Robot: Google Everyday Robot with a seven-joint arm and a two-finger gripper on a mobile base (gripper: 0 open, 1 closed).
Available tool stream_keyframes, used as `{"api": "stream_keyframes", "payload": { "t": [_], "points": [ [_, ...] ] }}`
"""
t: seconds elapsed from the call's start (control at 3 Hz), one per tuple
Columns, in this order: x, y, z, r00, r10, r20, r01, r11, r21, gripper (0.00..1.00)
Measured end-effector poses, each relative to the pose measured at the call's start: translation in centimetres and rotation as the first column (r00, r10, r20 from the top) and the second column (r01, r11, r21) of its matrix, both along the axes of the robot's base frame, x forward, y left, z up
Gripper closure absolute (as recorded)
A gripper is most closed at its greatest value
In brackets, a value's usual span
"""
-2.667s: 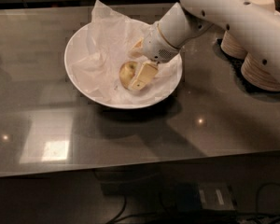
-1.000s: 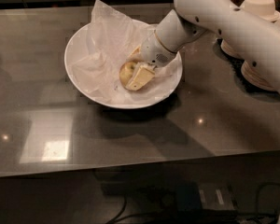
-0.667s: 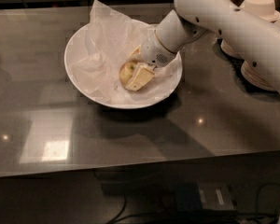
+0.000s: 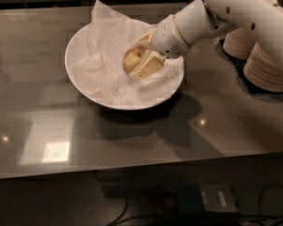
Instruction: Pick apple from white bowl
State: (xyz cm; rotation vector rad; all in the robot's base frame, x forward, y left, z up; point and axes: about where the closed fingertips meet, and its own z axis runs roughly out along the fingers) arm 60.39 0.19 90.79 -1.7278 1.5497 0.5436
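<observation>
The white bowl (image 4: 80, 86) stands on the dark table left of centre, lined with crumpled white paper (image 4: 104, 36). The yellow-green apple (image 4: 131, 59) is over the middle of the bowl, held between the beige fingers (image 4: 149, 68) of my gripper (image 4: 137, 55). The gripper reaches in from the right on the white arm (image 4: 236, 8) and is shut on the apple, which appears raised a little off the paper. The upper finger is partly hidden behind the apple.
Two stacks of small beige paper bowls (image 4: 270, 67) stand at the right, under and behind the arm. The glossy grey table (image 4: 132, 135) runs to its front edge near the bottom. Cables and a box lie on the floor below.
The gripper has lifted slightly with the apple held in it. The arm has swung up and a bit back. The bowl has not moved.
</observation>
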Motion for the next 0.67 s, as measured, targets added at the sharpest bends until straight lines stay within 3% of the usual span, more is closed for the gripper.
{"api": "stream_keyframes", "payload": {
  "t": [0.67],
  "points": [
    [-2.2,-1.5,7.5,0.9979,0.036,0.054,-0.044,0.987,0.155,1.00]
  ]
}}
